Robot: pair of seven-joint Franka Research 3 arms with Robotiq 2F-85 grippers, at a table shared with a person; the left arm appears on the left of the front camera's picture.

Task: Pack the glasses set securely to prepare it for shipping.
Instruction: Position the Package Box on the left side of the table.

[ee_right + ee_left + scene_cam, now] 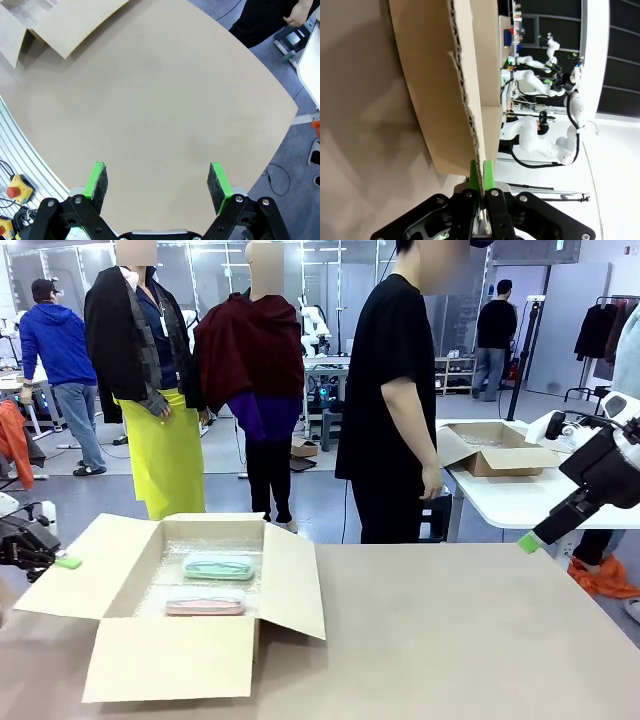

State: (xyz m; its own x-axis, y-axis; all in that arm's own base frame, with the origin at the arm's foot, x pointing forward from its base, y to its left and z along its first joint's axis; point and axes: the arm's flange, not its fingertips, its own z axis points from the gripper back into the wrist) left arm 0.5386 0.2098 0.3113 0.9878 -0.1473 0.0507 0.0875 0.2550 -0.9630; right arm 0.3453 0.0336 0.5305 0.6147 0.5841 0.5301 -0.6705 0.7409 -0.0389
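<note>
Beige desk [450,640] is carrying the carton [170,660] at its left edge, where the mint-green case [219,566] and pink case [205,604] are lying crosswise on bubble wrap. Left gripper [482,175] is pinching the carton's left flap [440,90]; right gripper [159,181] is hovering wide.

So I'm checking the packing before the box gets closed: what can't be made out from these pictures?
- Whether the mint-green case and pale pink case are latched: too small, front view.
- The padding under them: a shiny, blurred sheet in the carton.
- Right claw: front view cuts off the arm.
</note>
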